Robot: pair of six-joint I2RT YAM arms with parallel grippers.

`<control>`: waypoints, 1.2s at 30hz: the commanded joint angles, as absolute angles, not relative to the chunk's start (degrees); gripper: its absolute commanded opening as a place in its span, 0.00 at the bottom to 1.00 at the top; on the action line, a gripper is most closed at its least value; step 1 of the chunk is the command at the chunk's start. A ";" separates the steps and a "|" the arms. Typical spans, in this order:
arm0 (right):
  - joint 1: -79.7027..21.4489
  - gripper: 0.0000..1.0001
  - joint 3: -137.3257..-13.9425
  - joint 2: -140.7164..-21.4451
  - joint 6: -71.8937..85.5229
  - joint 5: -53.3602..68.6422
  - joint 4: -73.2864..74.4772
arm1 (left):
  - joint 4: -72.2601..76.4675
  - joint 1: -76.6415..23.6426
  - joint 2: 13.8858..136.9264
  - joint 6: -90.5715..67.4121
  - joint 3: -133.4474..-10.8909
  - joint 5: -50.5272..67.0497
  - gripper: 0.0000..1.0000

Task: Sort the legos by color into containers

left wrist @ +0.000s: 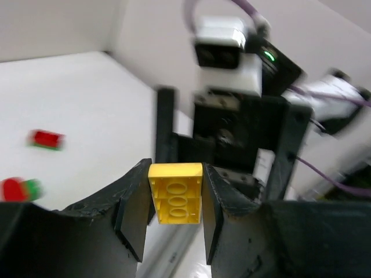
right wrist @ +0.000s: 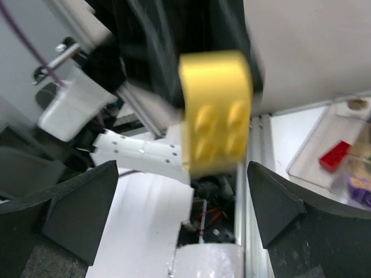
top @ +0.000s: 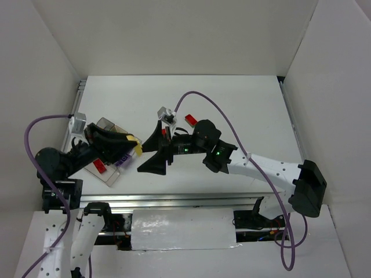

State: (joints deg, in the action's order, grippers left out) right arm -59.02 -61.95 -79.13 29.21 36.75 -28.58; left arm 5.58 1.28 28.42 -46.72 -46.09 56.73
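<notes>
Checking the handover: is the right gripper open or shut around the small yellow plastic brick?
Open. The right gripper holds its jaws wide of the small yellow plastic brick, which the left gripper clamps.

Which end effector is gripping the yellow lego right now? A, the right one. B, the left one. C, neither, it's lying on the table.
B: in the left wrist view the yellow lego sits pinched in the left end effector, while the right end effector stands wide open on either side of it.
</notes>
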 commanded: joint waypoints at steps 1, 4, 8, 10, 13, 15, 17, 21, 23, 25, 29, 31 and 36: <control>-55.12 1.00 -57.41 -77.43 28.47 33.40 -28.73 | -17.41 1.14 31.54 -31.22 -54.39 34.60 0.00; -48.55 1.00 -47.66 -75.59 33.47 33.31 -34.17 | -27.02 1.14 37.60 -29.61 -57.56 6.65 0.00; -44.04 1.00 -40.09 -72.08 34.28 28.41 -33.15 | -27.87 1.41 49.55 -31.98 -57.40 -13.91 0.00; -43.60 1.00 -40.34 -69.79 32.17 26.55 -28.32 | -26.90 2.80 56.58 -34.79 -57.57 -16.26 0.00; -43.59 1.00 -40.61 -67.07 29.71 24.70 -23.48 | -26.72 7.91 63.97 -39.80 -60.46 -15.54 0.00; -43.59 1.00 -40.08 -65.31 29.01 24.09 -22.24 | -24.63 8.00 67.65 -41.57 -61.43 -19.15 0.00; -43.51 1.00 -39.47 -63.99 28.48 24.17 -21.18 | -25.04 8.17 70.30 -43.40 -64.41 -23.35 0.00; -43.51 1.00 -37.97 -62.41 27.86 24.52 -20.83 | -27.42 8.79 78.90 -46.40 -67.85 -26.80 0.02; -43.42 1.00 -37.88 -61.70 27.60 24.08 -20.22 | -28.30 8.96 82.51 -47.37 -69.34 -26.46 0.09; -43.42 1.00 -37.97 -61.17 27.07 23.47 -19.25 | -28.04 8.96 84.28 -47.81 -69.17 -26.28 0.14; -42.89 1.00 -38.58 -60.12 25.93 22.85 -17.41 | -27.07 8.96 87.62 -49.57 -68.03 -27.24 0.15; -42.72 1.00 -38.58 -60.12 25.75 22.76 -17.14 | -26.72 9.05 88.41 -50.18 -67.50 -28.12 0.21; -42.63 1.00 -38.58 -60.56 24.52 25.48 -16.35 | -26.98 9.84 90.00 -51.59 -68.20 -28.21 0.44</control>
